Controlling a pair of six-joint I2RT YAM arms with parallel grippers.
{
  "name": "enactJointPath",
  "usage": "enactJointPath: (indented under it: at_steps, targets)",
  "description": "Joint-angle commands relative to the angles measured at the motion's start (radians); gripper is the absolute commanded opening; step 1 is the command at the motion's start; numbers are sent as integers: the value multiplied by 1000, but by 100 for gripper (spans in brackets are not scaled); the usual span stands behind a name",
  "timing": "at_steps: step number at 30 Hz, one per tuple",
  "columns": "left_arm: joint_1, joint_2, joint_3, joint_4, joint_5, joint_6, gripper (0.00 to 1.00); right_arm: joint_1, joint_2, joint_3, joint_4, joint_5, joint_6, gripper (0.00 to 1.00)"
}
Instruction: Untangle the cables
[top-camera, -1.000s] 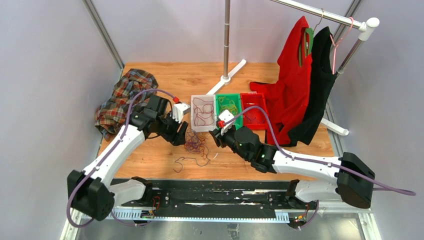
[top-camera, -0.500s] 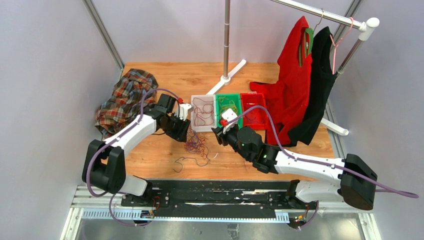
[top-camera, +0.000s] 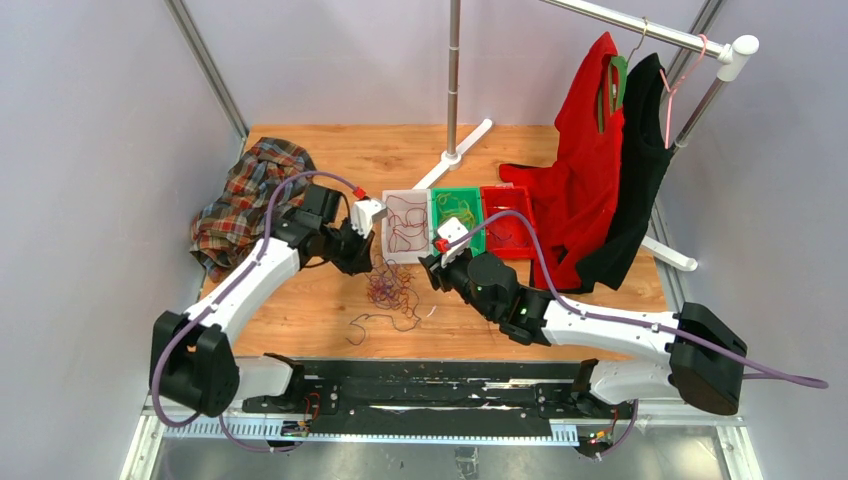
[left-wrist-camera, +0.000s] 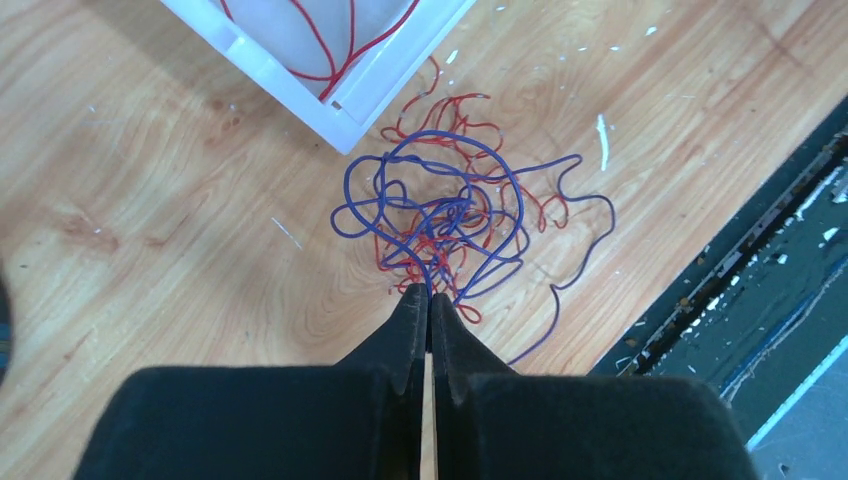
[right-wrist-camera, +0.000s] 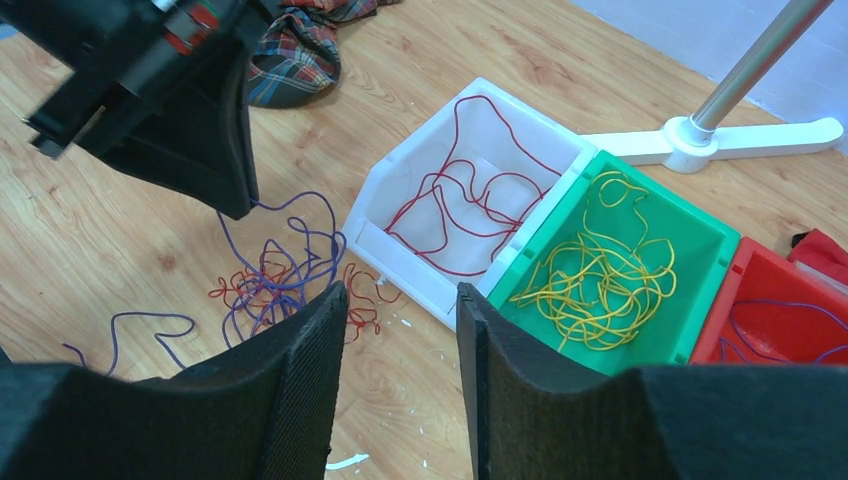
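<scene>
Cables (top-camera: 392, 290): purple-red tangle loose on wooden table (top-camera: 330, 160), just off white bin (top-camera: 386, 225), at its 6 o'clock. Bins in a row: white holds red strands, green bin (top-camera: 457, 191) yellow, red bin (top-camera: 508, 189) purple. Left gripper (left-wrist-camera: 428, 300) clenched, tips pinching purple strand at tangle edge. Right gripper (right-wrist-camera: 400, 380) fingers spread, hovering at tangle's 3 o'clock.

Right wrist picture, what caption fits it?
Open right gripper faces white plastic bin, green plastic bin, red plastic bin and purple-red wire tangle.
</scene>
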Motion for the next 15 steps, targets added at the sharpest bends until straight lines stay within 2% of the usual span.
enactJointPath:
  at_steps: [1, 7, 12, 15]
  targets:
    - [6, -68, 51, -79, 67, 79, 1, 2, -2, 32, 29, -8, 3, 48]
    - [-2, -142, 280, -321, 236, 196, 1, 2, -26, 41, 77, -87, -7, 66]
    - [-83, -178, 446, -489, 259, 288, 1, 2, 18, 124, 82, -227, 15, 69]
    - [-130, -181, 512, -552, 259, 306, 1, 3, 47, 150, 111, -257, 47, 70]
